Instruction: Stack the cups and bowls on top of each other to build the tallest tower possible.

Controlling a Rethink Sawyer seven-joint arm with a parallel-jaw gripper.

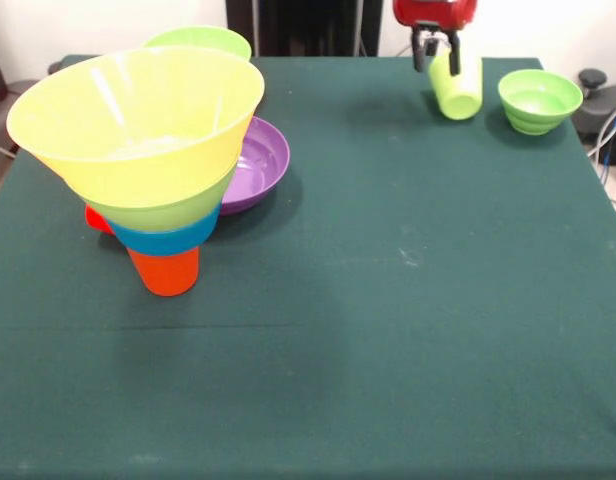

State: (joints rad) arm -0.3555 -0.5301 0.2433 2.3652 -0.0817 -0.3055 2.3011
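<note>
My gripper (435, 48): open at the smooth lime green plastic cup (458, 87), at the table's far side.
Tower (153, 150): funnel-shaped coloured plastic stack, standing well apart.

The single front camera stood across the table (408, 300) from the robot, raised and tilted downward, facing the far edge at the picture's top. It sat close enough that the near corners fell outside the frame.

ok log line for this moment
gripper: open at lime green cup, far side | tower: orange cup, blue, green, yellow bowls | purple bowl: beside tower
</note>
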